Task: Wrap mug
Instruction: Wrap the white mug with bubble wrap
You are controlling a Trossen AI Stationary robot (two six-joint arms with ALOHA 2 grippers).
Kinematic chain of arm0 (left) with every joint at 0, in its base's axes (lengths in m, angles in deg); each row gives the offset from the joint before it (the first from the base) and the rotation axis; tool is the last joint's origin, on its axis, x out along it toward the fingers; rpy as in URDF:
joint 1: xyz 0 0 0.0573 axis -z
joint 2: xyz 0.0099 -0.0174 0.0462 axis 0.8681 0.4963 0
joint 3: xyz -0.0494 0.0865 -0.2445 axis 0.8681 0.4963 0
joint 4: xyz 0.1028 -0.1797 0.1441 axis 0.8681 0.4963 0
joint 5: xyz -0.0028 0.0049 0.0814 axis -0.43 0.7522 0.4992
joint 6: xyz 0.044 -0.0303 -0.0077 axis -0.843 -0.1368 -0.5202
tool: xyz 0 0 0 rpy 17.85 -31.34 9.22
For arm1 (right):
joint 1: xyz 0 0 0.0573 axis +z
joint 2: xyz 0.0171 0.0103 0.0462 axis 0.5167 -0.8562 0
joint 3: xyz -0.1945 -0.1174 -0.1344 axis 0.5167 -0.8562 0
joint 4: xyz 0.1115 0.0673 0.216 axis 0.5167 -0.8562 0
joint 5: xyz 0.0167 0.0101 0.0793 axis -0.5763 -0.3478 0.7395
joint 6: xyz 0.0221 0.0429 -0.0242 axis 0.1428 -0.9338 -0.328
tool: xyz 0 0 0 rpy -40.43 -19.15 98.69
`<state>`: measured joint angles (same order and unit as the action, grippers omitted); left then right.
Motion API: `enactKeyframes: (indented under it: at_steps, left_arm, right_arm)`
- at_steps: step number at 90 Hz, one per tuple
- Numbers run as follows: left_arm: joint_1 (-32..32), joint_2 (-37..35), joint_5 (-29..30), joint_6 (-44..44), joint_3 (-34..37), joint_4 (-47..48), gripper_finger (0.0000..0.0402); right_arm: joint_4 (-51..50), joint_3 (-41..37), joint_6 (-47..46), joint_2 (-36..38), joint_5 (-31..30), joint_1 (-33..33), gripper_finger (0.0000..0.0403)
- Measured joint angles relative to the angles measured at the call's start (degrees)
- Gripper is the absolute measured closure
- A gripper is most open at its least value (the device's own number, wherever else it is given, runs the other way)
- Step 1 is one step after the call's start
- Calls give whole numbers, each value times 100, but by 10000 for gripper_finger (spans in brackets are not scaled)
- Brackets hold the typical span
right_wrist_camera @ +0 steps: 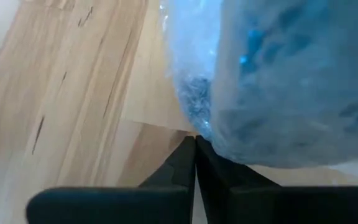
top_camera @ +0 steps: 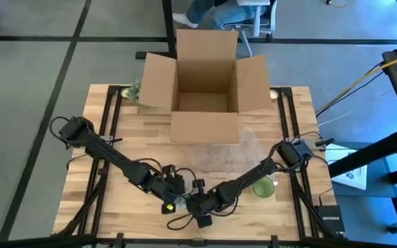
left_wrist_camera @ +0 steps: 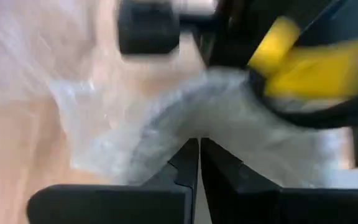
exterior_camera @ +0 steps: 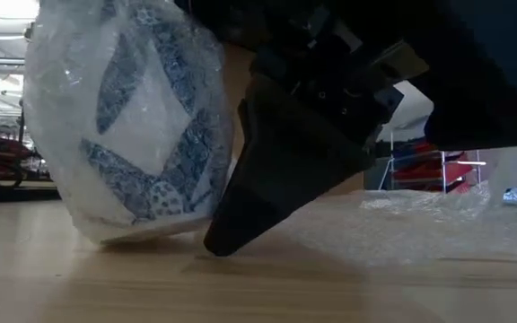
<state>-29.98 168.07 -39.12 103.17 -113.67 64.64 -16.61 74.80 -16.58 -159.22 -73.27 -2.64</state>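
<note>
The mug, white with a blue pattern, is covered in bubble wrap and sits on the wooden table near its front edge. The rest of the sheet trails toward the box. Both grippers meet over the mug and hide it from above. My left gripper is shut on the wrap. My right gripper is shut, its tips low at the foot of the wrapped mug. In the low view one dark finger slants down to the table beside the mug. My left gripper pinches the bubble wrap between its two shut fingers; the wrap bunches up right in front of the tips. How many layers it has, I cannot tell. My right gripper's shut fingertips touch the wrap's lower edge at the foot of the mug, slanting down toward the table. Whether a layer lies between them, I cannot tell.
An open cardboard box stands at the table's far middle. A green tape roll lies right of the grippers. Something small and greenish sits at the box's left. Bare wood lies on the near left.
</note>
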Motion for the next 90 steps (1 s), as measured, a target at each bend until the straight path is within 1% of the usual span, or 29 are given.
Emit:
enactKeyframes:
  at_steps: [13, 28, 43, 58, 64, 78, 90]
  left_arm:
    - [4, 301, -143, 4, -28, -151, 402]
    - [11, 198, -134, 73, -160, 16, 402]
    - [28, -30, -111, -2, -415, 139, 402]
    - [24, -43, -78, -35, -551, 124, 402]
    - [15, -51, -63, -49, -579, 66, 402]
    - [-39, -50, -66, 7, -577, 122, 402]
    - [-43, -52, -62, 24, -577, 122, 402]
  right_arm:
    - [-8, 0, -4, 0, 0, -1, 403]
    - [-116, -11, -1, 101, -5, -1, 403]
    - [-671, -28, 7, 555, -91, -5, 403]
    - [-1358, -9, 8, 1115, -125, 133, 403]
    - [-1354, -7, 13, 1227, -156, 156, 403]
    - [-1154, -2, 116, 1168, -192, 162, 403]
    - [-1294, -11, 113, 972, -266, 103, 403]
